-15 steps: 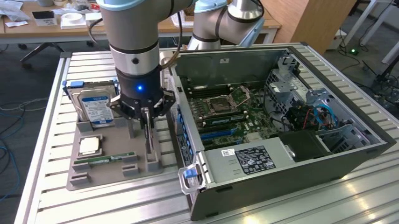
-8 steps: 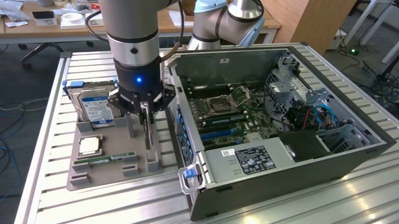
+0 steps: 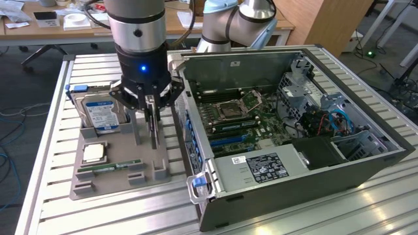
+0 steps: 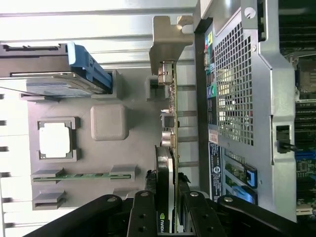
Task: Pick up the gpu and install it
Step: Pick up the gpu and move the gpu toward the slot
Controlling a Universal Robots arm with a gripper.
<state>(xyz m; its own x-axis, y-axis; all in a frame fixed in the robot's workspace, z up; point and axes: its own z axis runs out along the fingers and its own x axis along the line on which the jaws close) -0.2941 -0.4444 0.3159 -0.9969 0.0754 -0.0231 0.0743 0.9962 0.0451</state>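
Note:
The gpu (image 3: 154, 129) is a thin dark card standing on edge over the grey parts tray (image 3: 117, 178), just beside the open computer case (image 3: 294, 166). My gripper (image 3: 152, 115) points straight down and is shut on the card's upper edge. In the wrist view the gpu (image 4: 168, 123) runs edge-on from between my gripper (image 4: 169, 200) out to its beige metal bracket (image 4: 170, 37). One black finger (image 4: 143, 215) presses on each side of it. I cannot tell whether its lower edge still touches the tray.
The tray also holds a silver hard drive (image 3: 101, 115), a square processor (image 3: 95, 152) and a green memory stick (image 3: 111, 166). The case's perforated rear wall (image 4: 237, 98) is close beside the card. The motherboard (image 3: 242, 117) lies inside the case. A second robot arm (image 3: 228, 19) stands behind it.

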